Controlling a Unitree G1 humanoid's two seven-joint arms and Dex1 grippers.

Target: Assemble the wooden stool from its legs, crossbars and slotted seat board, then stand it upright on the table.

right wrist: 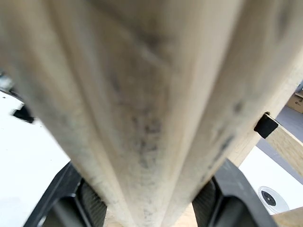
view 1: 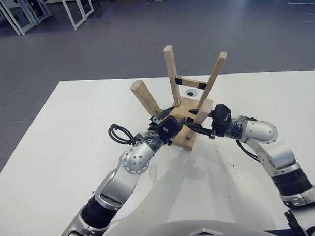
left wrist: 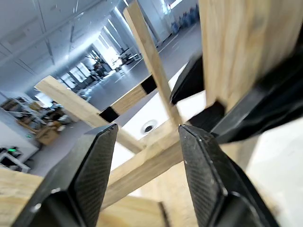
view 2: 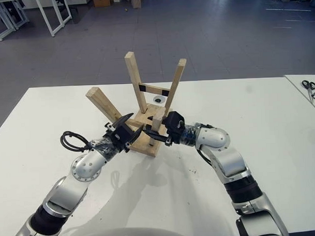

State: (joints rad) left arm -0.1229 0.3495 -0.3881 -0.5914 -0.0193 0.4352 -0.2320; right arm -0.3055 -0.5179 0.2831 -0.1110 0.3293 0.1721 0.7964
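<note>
One upside-down stool [view 1: 185, 139], right hand [view 2: 157, 132] clenched on its leg [view 1: 203, 112], left hand [left wrist: 147, 130] spread beside, scissors [view 2: 309, 85] well apart

Bright, even light from overhead falls on the white table [view 1: 55, 152]. Soft, pale shadows lie just near of the stool [view 1: 185, 104] and under both arms. In the right wrist view the close leg [right wrist: 142, 94] is blurred.
</note>
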